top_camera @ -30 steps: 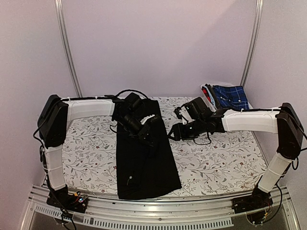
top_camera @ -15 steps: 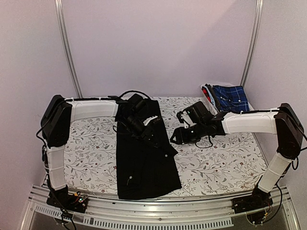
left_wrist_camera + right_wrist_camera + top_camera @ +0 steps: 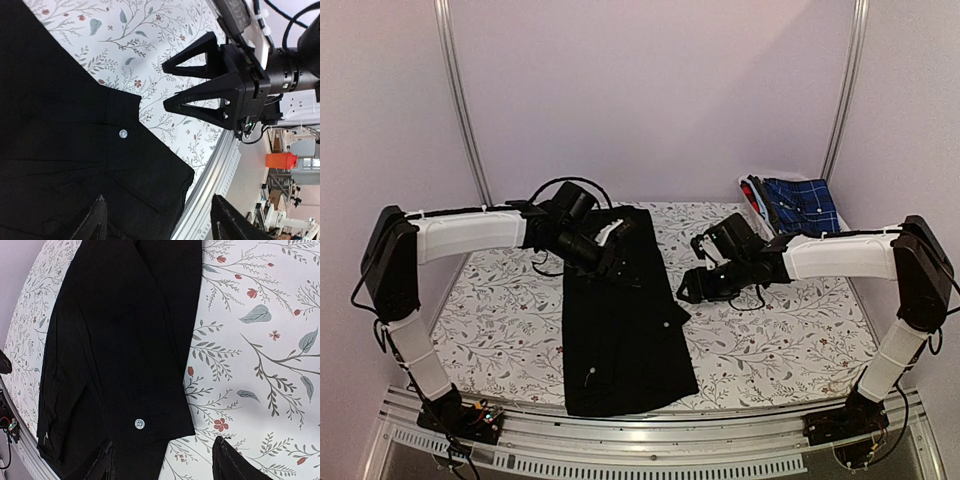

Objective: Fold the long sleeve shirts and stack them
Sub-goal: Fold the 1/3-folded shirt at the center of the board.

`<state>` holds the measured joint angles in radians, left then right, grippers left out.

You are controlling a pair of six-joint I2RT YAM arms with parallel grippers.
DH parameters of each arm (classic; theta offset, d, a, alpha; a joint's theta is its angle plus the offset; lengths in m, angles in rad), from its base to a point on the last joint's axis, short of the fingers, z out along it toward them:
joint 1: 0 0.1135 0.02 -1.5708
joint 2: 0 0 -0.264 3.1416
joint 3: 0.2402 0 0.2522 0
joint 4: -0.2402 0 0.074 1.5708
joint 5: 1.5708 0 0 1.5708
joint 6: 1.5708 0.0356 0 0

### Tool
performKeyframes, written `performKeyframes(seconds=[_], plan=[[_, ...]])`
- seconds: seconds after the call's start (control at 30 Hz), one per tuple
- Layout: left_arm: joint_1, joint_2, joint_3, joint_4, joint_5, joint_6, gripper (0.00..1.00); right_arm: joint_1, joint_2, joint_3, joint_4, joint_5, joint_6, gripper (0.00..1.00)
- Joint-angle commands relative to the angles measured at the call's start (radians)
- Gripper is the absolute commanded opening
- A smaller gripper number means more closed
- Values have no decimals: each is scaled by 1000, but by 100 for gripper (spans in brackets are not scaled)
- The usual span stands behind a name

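A black long sleeve shirt (image 3: 620,340) lies folded into a long strip down the middle of the table. Its sleeve cuff with a pale button (image 3: 122,133) rests on top near the right edge, and the same button (image 3: 139,424) shows in the right wrist view. My left gripper (image 3: 623,266) hovers open over the shirt's far half; in its wrist view the left gripper (image 3: 160,222) holds nothing. My right gripper (image 3: 686,290) is open just above the cuff's corner; in its wrist view the right gripper (image 3: 165,465) straddles cuff and tablecloth.
A white basket (image 3: 756,186) at the back right holds blue checked cloth (image 3: 802,203) and something red. The table wears a floral cloth (image 3: 790,340). A metal rail (image 3: 650,435) runs along the near edge. Two upright poles stand at the back.
My left gripper has opened, let go of the black shirt and drawn back a little, its arm swinging left. The right gripper opened slightly wider and barely moved.
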<state>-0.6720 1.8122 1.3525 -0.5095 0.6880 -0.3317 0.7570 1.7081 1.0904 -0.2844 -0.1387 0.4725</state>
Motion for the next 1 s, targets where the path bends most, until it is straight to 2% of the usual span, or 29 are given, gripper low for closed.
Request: performKeyframes(seconds=[0.0, 0.23, 0.4, 0.53, 0.97], plan=[[35, -100, -104, 141, -72, -122, 71, -5, -28, 35, -17, 20, -18, 66], [42, -159, -193, 203, -167, -208, 71, 1, -6, 71, -34, 37, -27, 67], [114, -223, -294, 258, -240, -308, 70, 16, 13, 95, -49, 46, -29, 67], [177, -290, -389, 323, -243, -362, 69, 32, 39, 124, -63, 51, -37, 66], [253, -364, -539, 424, -291, -447, 69, 72, 149, 234, -105, 47, -44, 66]])
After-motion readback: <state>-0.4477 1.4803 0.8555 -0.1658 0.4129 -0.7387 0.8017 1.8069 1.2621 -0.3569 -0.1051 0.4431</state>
